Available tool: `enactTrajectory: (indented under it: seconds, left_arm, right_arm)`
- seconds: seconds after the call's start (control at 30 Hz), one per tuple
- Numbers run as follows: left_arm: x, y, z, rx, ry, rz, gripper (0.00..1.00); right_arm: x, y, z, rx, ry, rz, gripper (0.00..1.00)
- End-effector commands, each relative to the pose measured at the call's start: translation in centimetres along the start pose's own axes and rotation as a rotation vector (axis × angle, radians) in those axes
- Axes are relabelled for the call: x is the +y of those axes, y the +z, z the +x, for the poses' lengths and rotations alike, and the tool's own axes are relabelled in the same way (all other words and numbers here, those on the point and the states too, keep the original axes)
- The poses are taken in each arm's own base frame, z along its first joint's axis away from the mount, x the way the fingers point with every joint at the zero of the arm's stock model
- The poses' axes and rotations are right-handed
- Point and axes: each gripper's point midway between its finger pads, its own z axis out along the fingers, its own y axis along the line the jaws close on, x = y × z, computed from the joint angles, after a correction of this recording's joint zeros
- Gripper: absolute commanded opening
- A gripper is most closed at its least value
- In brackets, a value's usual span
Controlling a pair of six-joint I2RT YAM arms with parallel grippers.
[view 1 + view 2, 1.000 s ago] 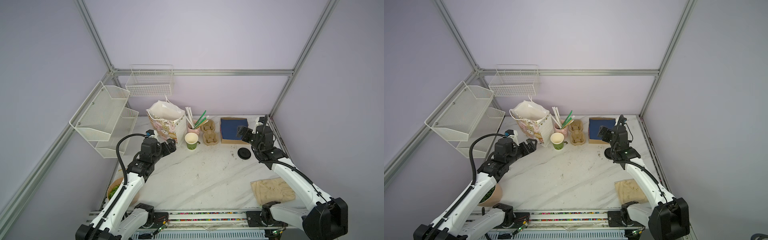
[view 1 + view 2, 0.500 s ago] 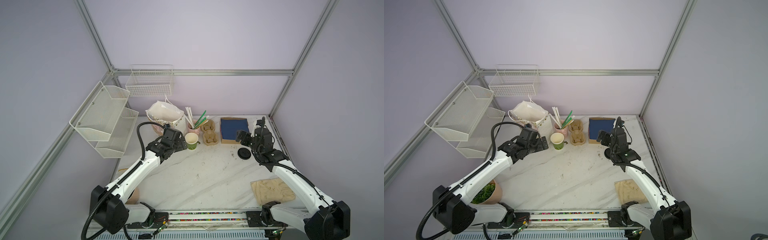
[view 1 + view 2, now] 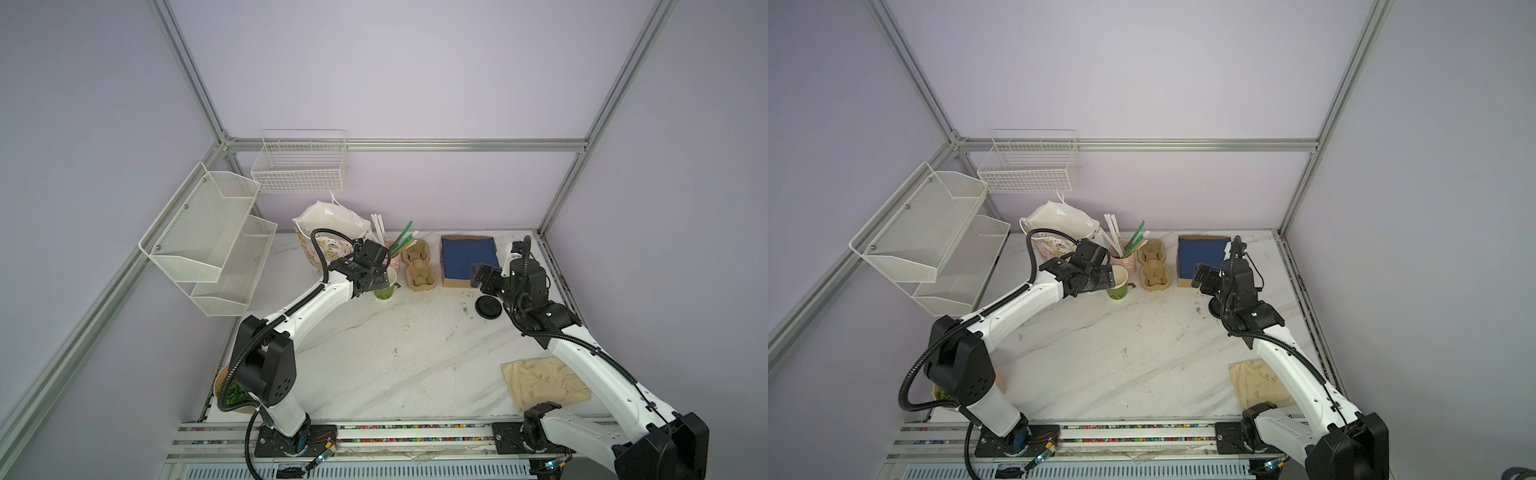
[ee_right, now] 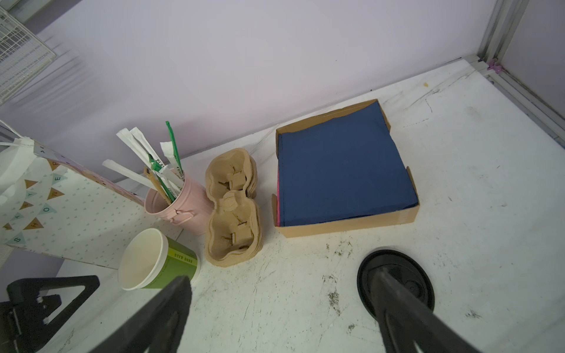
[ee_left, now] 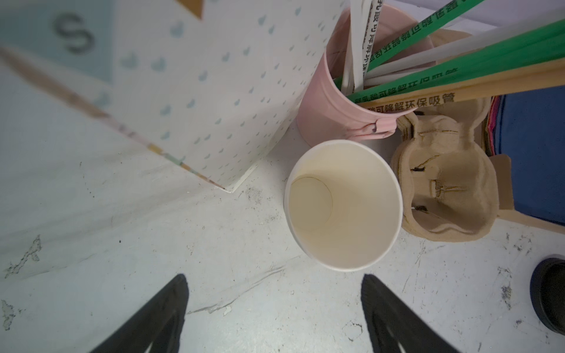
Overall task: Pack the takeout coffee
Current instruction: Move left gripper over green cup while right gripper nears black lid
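The takeout coffee [image 3: 384,289] [image 3: 1118,287] is an olive-green paper cup, white inside and empty, standing upright at the back of the table beside the pink mug. My left gripper [image 5: 275,281] [image 3: 379,279] is open and hovers just short of the cup [image 5: 342,204], whose rim lies beyond the fingertips, off toward one finger, with only bare table between the jaws. My right gripper [image 4: 281,276] [image 3: 478,274] is open above the table near the black lid [image 4: 396,281] and holds nothing. The cup [image 4: 159,259] also shows in the right wrist view.
A patterned paper bag [image 3: 328,237] stands left of the cup. Behind it is the pink mug with straws [image 3: 392,255]; a tan pulp cup tray [image 3: 419,268] and a box of blue napkins [image 3: 467,257] lie to its right. The black lid [image 3: 489,307] lies by the right arm, a tan cloth [image 3: 540,382] at front right.
My left arm has swung from the left side of the table across to the cup, and its jaws have narrowed slightly. The right gripper has shifted a little toward the lid.
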Motion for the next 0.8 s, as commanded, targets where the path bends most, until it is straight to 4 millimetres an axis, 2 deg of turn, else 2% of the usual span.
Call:
enactTrajectory:
  seconds: [0.0,0.1,0.37,0.6,0.77]
  left_arm:
    - [-1.4,-1.6,-3.2,-0.075,-0.037,0.027,0.81]
    - [-1.7,-0.8,-3.1,-0.066,-0.026,0.017,0.72]
    - [-1.6,0.8,-2.8,-0.052,-0.014,-0.020,0.59]
    - [-1.8,2.2,-2.9,-0.041,-0.016,-0.039,0.54]
    - [-1.9,3.0,-2.9,-0.030,-0.017,-0.042,0.46]
  right_arm:
    - [1.0,-0.9,-0.4,0.005,-0.016,-0.033,0.94]
    - [1.3,-1.1,-0.3,0.005,-0.018,-0.043,0.94]
    - [1.2,-1.1,0.3,0.022,-0.018,-0.042,0.94]
    - [1.1,-1.1,0.8,0.031,-0.019,-0.040,0.93]
    - [0.7,-1.0,1.1,0.033,-0.016,-0.024,0.93]
